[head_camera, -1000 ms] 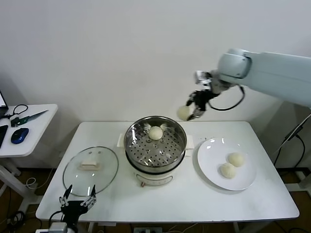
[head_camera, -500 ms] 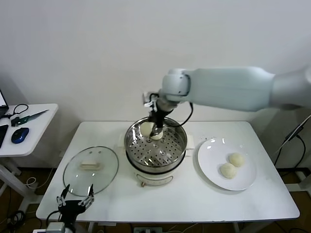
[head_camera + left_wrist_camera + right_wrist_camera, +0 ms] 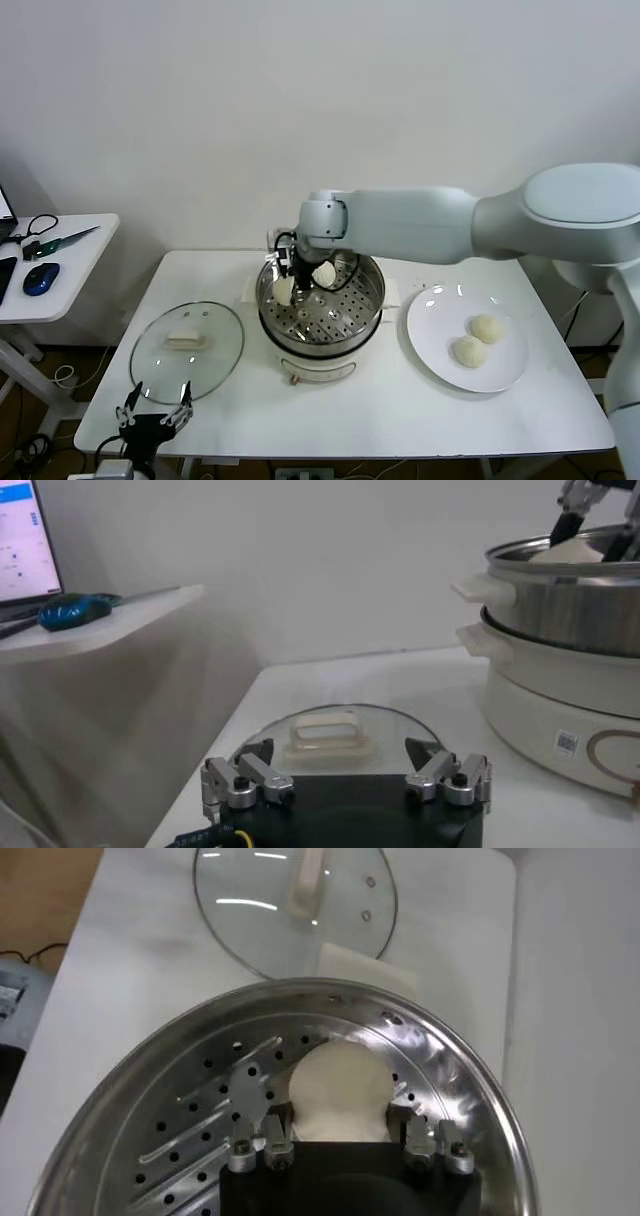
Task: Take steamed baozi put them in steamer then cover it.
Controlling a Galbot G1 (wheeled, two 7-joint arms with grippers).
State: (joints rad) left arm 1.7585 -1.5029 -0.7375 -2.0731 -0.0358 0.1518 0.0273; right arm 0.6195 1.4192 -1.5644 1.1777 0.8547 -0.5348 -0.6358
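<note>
Presently, right gripper [image 3: 287, 283]: clamped on one steamed baozi [image 3: 340, 1090], low inside the steamer [image 3: 370, 300] at its left side.
Second bun [image 3: 324, 273]: on the perforated tray.
Plate [image 3: 430, 345]: two buns.
Cover [image 3: 150, 355]: flat on table, left of steamer.
Left gripper [image 3: 345, 780]: spread wide, empty, near the cover.

One cream baozi [image 3: 285, 290] held over steamer [image 3: 320, 300]; glass cover [image 3: 187, 350] flat beside

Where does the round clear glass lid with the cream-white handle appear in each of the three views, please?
Head view: round clear glass lid flat on the table, left of the shiny steel steamer.
Left wrist view: lid just beyond the fingers.
Right wrist view: lid beyond the steamer rim.
Shared landmark: the steamer.
</note>
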